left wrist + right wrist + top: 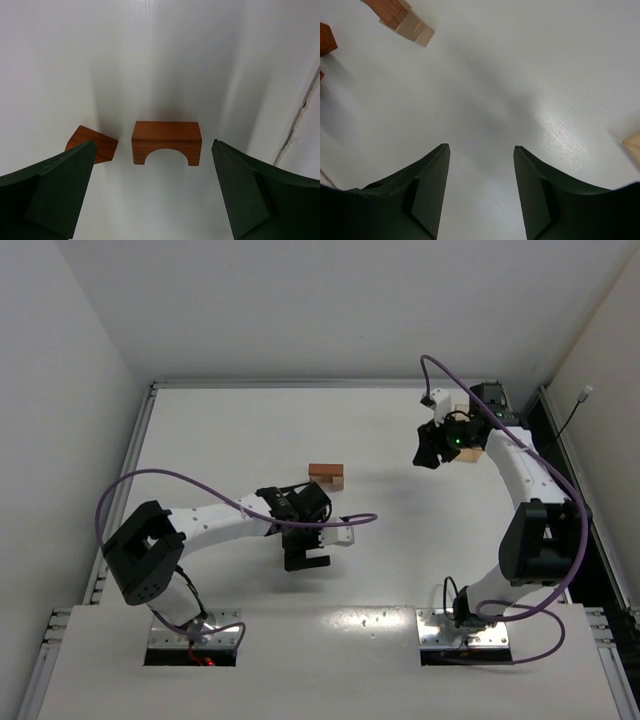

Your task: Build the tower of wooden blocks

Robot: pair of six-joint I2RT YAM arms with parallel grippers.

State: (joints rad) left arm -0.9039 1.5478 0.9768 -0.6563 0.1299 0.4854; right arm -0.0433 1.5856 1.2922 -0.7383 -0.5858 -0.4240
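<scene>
Pick-up step, as I judged it: the left gripper (153, 146), jaws apart and empty, hovered at the arch block (166, 135) near the table's (220, 430) middle, 1 wedge block (96, 142) just beside it. The right gripper (480, 146), also apart and empty, hung near the far right edge. The next move called for straddling the arch squarely.
</scene>
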